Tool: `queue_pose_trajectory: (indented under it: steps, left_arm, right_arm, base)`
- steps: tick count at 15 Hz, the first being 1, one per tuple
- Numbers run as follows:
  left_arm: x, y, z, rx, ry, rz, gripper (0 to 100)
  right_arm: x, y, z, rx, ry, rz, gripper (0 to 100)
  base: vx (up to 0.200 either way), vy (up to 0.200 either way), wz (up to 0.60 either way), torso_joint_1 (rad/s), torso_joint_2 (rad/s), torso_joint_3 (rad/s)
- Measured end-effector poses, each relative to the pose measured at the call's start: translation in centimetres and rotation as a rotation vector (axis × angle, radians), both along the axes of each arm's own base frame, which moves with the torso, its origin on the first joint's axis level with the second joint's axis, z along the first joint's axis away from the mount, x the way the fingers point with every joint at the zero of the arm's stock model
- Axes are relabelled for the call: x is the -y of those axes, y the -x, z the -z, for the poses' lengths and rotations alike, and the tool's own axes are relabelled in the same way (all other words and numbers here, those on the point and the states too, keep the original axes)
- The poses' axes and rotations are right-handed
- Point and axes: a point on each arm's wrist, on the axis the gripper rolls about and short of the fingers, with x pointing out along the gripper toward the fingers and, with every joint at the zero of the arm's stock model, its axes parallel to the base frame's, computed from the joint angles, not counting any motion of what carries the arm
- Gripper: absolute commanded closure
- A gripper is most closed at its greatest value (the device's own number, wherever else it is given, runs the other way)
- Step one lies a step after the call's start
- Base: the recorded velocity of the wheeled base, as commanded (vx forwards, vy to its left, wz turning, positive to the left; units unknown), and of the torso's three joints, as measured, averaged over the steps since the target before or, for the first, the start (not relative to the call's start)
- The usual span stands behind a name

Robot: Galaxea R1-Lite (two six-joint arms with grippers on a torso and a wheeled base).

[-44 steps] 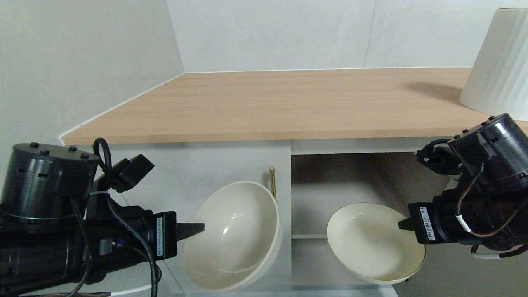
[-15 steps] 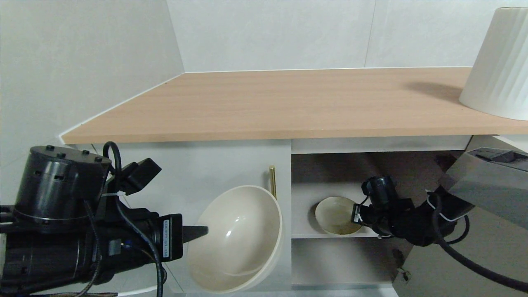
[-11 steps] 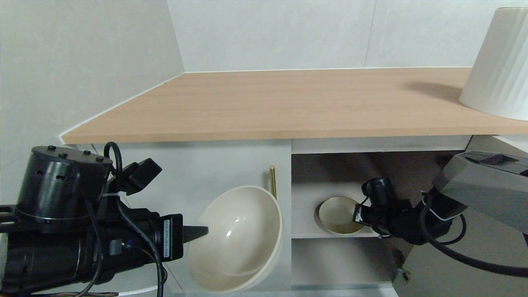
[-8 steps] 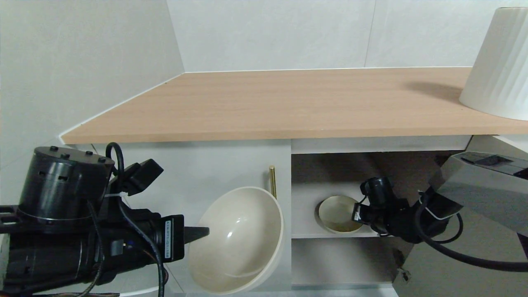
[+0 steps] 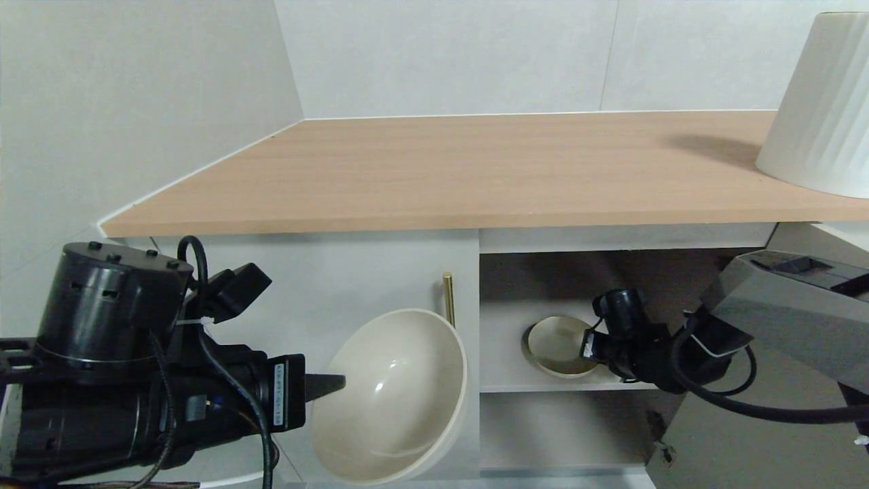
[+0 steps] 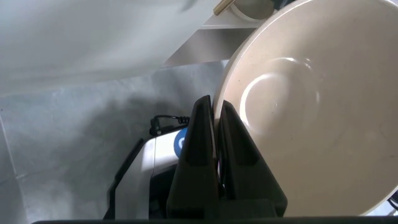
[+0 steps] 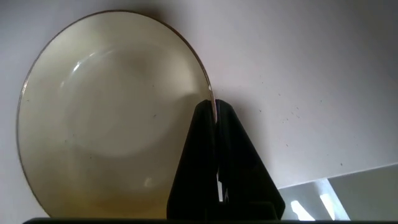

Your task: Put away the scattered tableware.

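Note:
A large cream bowl (image 5: 390,397) hangs tilted in front of the closed left cabinet door, its rim pinched by my left gripper (image 5: 333,386). In the left wrist view the fingers (image 6: 205,124) clamp the bowl (image 6: 311,106) at its edge. A smaller cream plate (image 5: 558,345) lies low over the upper shelf (image 5: 502,367) inside the open right compartment. My right gripper (image 5: 590,348) holds its rim; in the right wrist view the plate (image 7: 106,106) sits against the white shelf with the fingers (image 7: 214,118) shut on its edge.
A wooden countertop (image 5: 475,170) runs above the cabinet, with a white lampshade (image 5: 821,102) at its right end. A brass handle (image 5: 448,299) stands on the closed left door beside the bowl. A lower compartment (image 5: 563,428) opens under the shelf.
My right arm carried the plate from in front of the cabinet deep into the open compartment and lowered it flatter toward the shelf. The left gripper with the bowl barely shifted.

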Motion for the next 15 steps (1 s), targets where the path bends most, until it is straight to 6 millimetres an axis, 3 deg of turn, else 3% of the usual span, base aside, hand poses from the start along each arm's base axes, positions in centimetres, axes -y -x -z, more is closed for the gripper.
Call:
queue_pose_trajectory:
  steps: [5,6,12,15]
  left_arm:
    - [0.1,-0.1,0.1,-0.005,-0.002,0.000,100]
    - [0.0,-0.1,0.1,-0.005,-0.002,-0.001,100]
    - [0.1,-0.1,0.2,-0.004,-0.004,0.003,100]
    - [0.4,-0.4,0.5,-0.009,-0.010,0.004,100]
  right_arm:
    - [0.0,-0.1,-0.2,0.006,-0.002,0.001,100]
    - [0.0,0.0,-0.2,0.006,-0.002,0.001,0]
    - [0.0,0.2,-0.8,0.013,-0.006,-0.001,0]
    - [-1.0,2.0,-2.2,0.010,-0.005,-0.050,0]
  base:
    - [0.000,0.000,0.00,0.000,0.00,0.000]
    - [0.000,0.000,0.00,0.000,0.00,0.000]
    - [0.000,0.000,0.00,0.000,0.00,0.000]
    - [0.000,0.000,0.00,0.000,0.00,0.000]
